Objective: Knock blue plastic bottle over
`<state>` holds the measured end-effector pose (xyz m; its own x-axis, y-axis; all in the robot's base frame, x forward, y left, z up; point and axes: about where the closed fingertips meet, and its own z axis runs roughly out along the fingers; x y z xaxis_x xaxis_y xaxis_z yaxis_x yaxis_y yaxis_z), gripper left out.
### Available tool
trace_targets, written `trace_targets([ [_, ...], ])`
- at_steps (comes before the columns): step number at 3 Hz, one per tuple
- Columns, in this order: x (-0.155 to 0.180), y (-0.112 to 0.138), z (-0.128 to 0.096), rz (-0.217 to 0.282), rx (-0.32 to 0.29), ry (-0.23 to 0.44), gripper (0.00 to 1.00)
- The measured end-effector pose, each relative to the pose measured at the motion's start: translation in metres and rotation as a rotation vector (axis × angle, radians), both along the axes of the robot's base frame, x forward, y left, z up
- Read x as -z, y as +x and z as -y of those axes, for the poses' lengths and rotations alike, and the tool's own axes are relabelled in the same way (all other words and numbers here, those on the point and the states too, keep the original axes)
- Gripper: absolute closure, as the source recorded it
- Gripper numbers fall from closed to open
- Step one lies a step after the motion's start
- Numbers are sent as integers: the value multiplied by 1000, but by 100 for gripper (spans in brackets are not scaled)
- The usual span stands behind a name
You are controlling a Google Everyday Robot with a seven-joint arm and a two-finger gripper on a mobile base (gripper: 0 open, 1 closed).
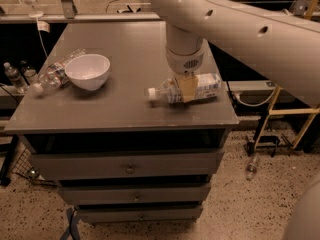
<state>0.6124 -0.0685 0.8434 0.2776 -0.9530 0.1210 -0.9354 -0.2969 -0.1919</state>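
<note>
The blue plastic bottle (200,88) lies on its side on the right part of the grey cabinet top (125,104), white cap pointing left, label toward the right edge. My gripper (187,88) hangs from the big white arm directly over the bottle's middle, its tan finger (187,86) in front of the bottle.
A white bowl (88,71) stands at the left of the cabinet top, with a smaller clear bottle (54,75) lying beside it at the left edge. The cabinet has drawers below. More bottles stand at left (14,77), and one lies on the floor at right (252,167).
</note>
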Motion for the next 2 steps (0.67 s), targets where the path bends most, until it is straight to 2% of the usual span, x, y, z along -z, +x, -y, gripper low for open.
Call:
trace_targets([
  [2,0,0,1,2,-1,-4,59],
])
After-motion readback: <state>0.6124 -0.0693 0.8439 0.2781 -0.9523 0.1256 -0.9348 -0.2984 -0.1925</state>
